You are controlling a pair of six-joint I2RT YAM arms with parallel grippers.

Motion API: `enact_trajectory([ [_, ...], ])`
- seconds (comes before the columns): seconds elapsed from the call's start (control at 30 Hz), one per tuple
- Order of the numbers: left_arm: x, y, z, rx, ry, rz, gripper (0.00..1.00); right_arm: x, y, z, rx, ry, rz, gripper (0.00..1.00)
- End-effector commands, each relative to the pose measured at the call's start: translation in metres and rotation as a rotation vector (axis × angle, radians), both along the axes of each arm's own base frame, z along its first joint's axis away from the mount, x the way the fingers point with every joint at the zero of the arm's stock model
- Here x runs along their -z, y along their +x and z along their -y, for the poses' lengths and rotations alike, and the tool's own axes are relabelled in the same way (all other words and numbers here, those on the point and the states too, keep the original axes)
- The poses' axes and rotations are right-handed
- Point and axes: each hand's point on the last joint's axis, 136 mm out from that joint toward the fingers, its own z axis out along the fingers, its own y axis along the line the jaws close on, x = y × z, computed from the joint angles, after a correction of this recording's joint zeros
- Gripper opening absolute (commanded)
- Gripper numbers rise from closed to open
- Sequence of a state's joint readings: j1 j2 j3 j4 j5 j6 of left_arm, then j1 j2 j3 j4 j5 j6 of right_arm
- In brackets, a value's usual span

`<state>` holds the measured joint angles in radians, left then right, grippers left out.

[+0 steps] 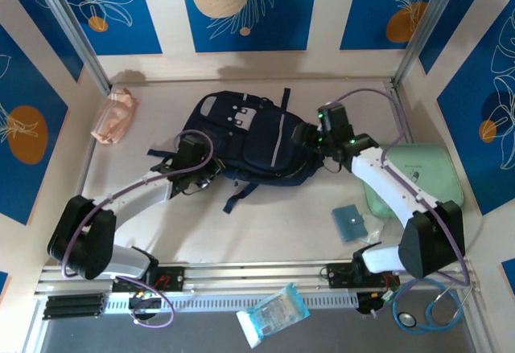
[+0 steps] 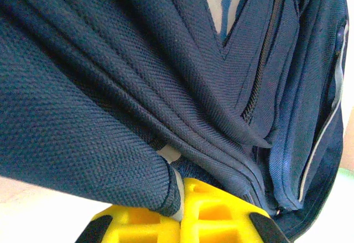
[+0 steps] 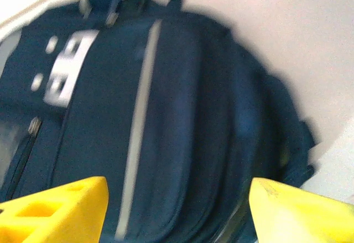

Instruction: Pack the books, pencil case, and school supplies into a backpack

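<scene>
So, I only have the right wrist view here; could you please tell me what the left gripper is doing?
Observer: The left gripper is shut on a fold of the backpack fabric, at the bag's left edge.
Operator: Thank you. Where is the pencil case?
Observer: The pink pencil case lies in the far left corner of the table, apart from the backpack.
Operator: And are there any loose supplies?
Observer: A teal square pad lies flat on the right side of the table, beside the mint-green case.
</scene>
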<state>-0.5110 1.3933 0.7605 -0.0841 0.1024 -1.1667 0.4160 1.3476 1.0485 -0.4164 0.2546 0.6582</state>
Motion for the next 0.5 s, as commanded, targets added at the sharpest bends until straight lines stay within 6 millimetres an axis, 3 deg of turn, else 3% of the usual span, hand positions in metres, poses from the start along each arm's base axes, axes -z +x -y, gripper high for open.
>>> enact_trajectory([
  [0.0,-0.034,0.02,0.021,0.013,-0.097,0.1,0.0,0.028,-0.054,-0.055,-0.191,0.047,-0.126,0.65],
  [0.1,-0.035,0.021,0.024,0.015,-0.106,0.101,0.0,0.035,-0.086,-0.108,-0.329,0.139,-0.133,0.61],
  [0.23,-0.038,0.021,0.026,0.026,-0.112,0.101,0.0,0.05,-0.11,-0.155,-0.437,0.119,-0.122,0.55],
  [0.47,-0.043,0.018,0.027,0.04,-0.126,0.11,0.0,0.064,-0.106,-0.195,-0.467,0.059,-0.109,0.51],
])
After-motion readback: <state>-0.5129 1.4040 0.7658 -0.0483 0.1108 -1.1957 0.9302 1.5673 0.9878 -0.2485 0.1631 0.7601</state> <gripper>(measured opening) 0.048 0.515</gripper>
